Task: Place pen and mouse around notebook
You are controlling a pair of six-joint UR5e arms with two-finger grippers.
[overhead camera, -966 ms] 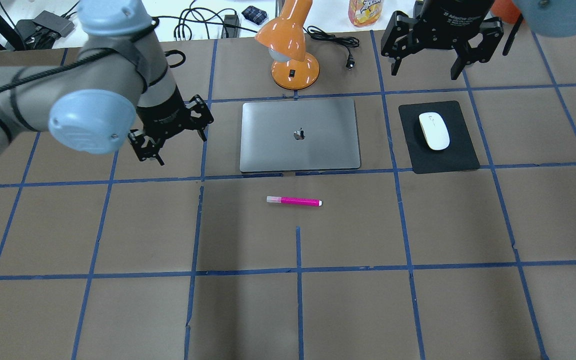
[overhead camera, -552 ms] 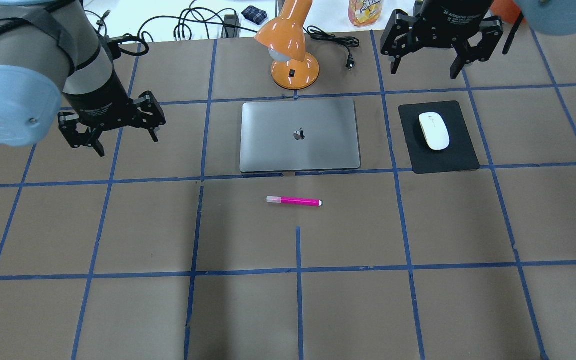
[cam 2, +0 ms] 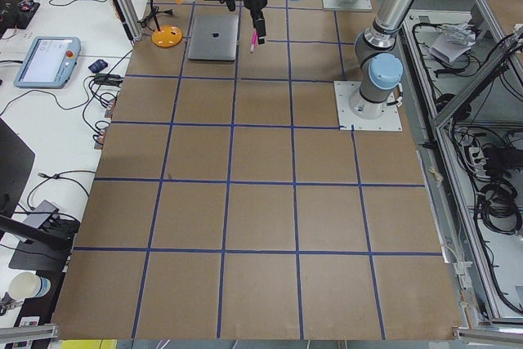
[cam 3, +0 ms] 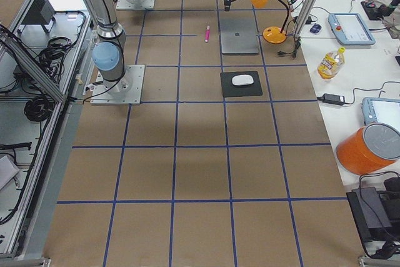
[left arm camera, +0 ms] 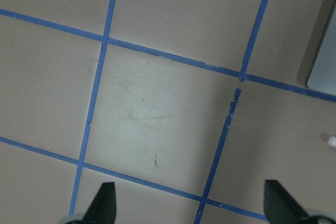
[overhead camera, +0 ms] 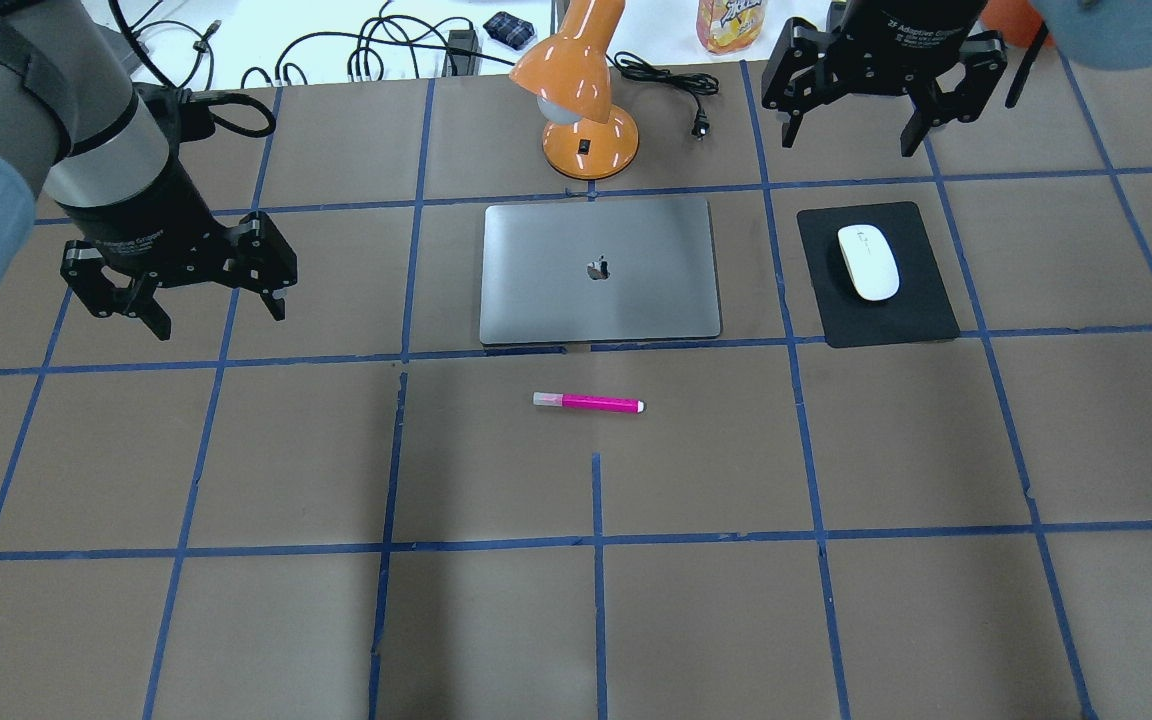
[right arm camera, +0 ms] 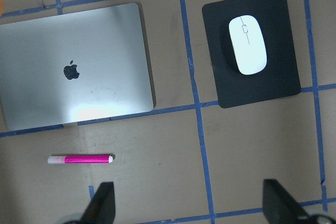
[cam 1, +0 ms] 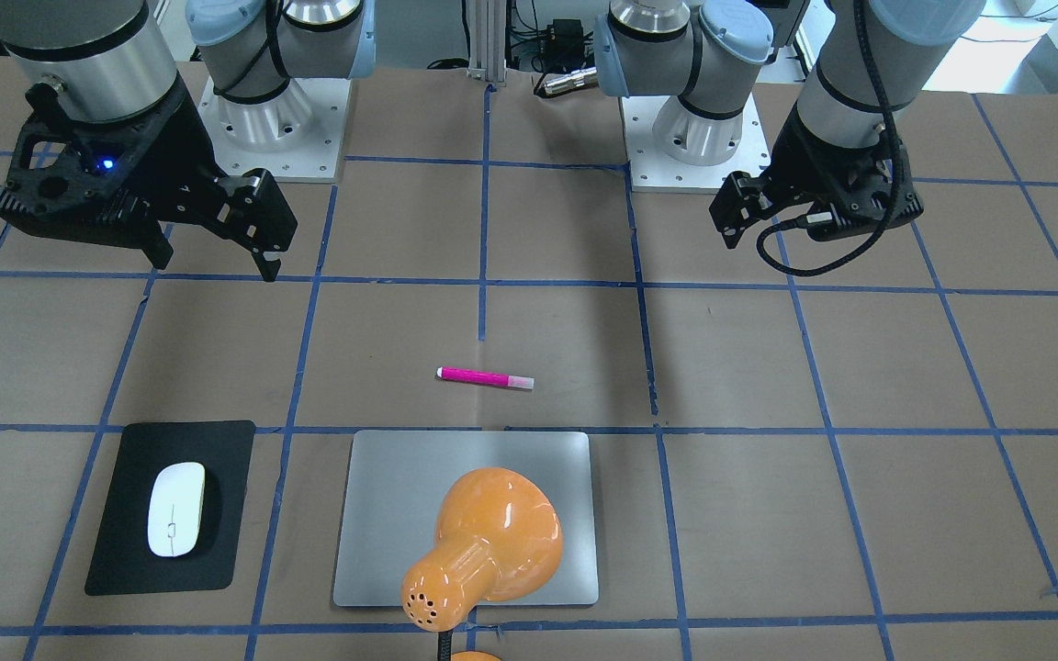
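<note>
The silver-grey notebook (overhead camera: 598, 270) lies closed at mid-table. Just in front of it, on the robot's side, the magenta pen (overhead camera: 588, 403) lies parallel to its edge. The white mouse (overhead camera: 868, 261) rests on a black mat to the notebook's right. My left gripper (overhead camera: 219, 320) hangs open and empty over bare table left of the notebook. Its wrist view shows only the notebook's corner (left arm camera: 323, 72) and the pen's cap end (left arm camera: 331, 141). My right gripper (overhead camera: 849, 145) is open and empty, raised behind the mouse. Its wrist view holds the mouse (right arm camera: 247, 44), the notebook (right arm camera: 73, 66) and the pen (right arm camera: 80, 159).
An orange desk lamp (overhead camera: 586, 100) stands behind the notebook, its head leaning over it in the front view. The black mat (overhead camera: 886, 315) lies under the mouse. A power cord (overhead camera: 676, 85) and a bottle (overhead camera: 731, 20) sit at the far edge. Blue tape lines grid the brown table.
My left arm swung left, away from the notebook's left edge, its gripper staying open. The right gripper, pen, mouse and notebook have not moved.
</note>
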